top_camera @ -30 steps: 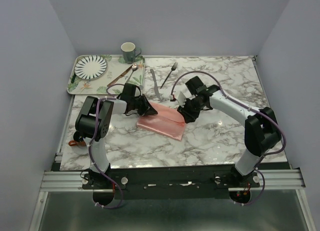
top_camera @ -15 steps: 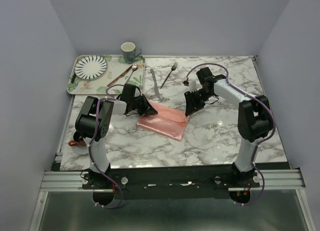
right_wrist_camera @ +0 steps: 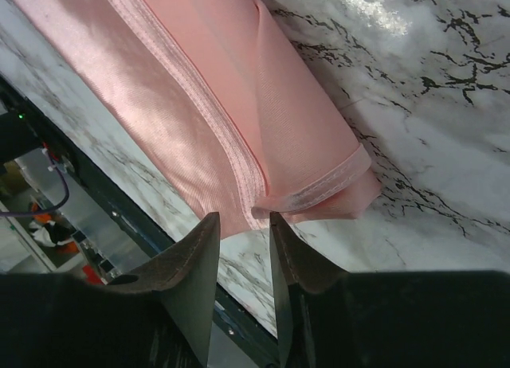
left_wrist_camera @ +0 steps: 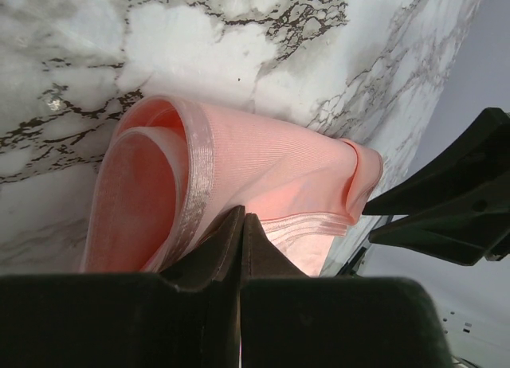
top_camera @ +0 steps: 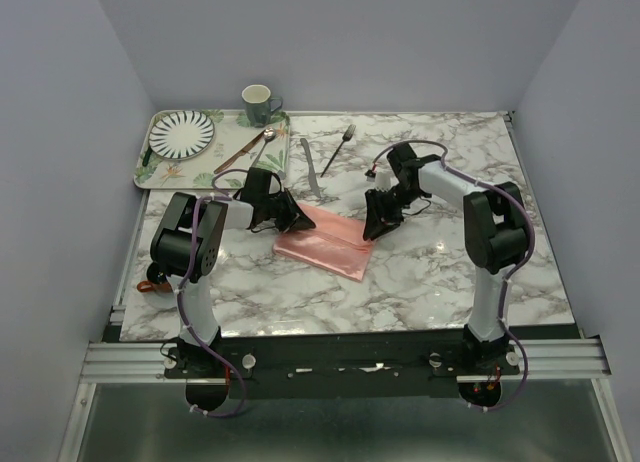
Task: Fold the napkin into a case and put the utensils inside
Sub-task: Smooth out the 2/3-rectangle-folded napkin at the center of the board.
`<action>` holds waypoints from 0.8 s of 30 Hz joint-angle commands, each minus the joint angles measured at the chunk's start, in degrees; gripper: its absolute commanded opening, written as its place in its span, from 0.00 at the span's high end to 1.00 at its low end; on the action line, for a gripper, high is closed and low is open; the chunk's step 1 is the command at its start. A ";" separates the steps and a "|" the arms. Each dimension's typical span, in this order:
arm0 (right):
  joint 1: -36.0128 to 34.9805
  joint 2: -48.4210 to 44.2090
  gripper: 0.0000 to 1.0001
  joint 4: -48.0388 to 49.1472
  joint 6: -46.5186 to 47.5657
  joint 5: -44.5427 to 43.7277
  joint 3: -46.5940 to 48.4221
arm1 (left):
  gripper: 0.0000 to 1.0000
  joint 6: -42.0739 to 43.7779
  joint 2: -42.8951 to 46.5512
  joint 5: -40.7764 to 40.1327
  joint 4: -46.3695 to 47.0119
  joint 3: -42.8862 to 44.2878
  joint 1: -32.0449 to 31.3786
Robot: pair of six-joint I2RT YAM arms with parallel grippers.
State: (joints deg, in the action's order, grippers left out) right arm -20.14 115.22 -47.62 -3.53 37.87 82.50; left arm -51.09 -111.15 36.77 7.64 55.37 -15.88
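While left fingers [left_wrist_camera: 209, 252] press together, right fingers [right_wrist_camera: 190, 260] spread, napkin [top_camera: 325, 238] runs far-left to near-right

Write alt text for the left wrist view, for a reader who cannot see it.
The left gripper, shut, pinches the hem of a folded salmon-pink napkin on a marble table; the right gripper shows at the frame's right.

Plain salmon-pink napkin [top_camera: 325, 240] (paler hem band) between black jaws; beyond them, white counter [top_camera: 430, 272] veined grey-black, silver fork [top_camera: 347, 137] and knife [top_camera: 310, 167], white plate [top_camera: 181, 132] striped dark, green cup [top_camera: 257, 104].
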 commanded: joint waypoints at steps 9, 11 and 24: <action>1.07 1.94 0.61 0.60 -4.20 -0.34 -0.32 | 0.91 1.70 -2.14 -3.82 -3.07 -2.29 -0.20; 1.59 0.98 0.60 0.77 -4.38 -0.16 -0.93 | 0.91 1.87 -2.05 -3.90 -3.07 -2.38 -0.20; 2.47 0.71 0.64 3.14 -6.75 -0.87 0.47 | 0.91 2.31 -1.79 -3.82 -3.07 -2.73 -0.12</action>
State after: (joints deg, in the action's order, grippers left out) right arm -17.69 116.49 -45.93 -8.69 36.91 81.80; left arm -51.09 -111.15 36.91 8.32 55.02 -15.88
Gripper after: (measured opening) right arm 0.366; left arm 0.090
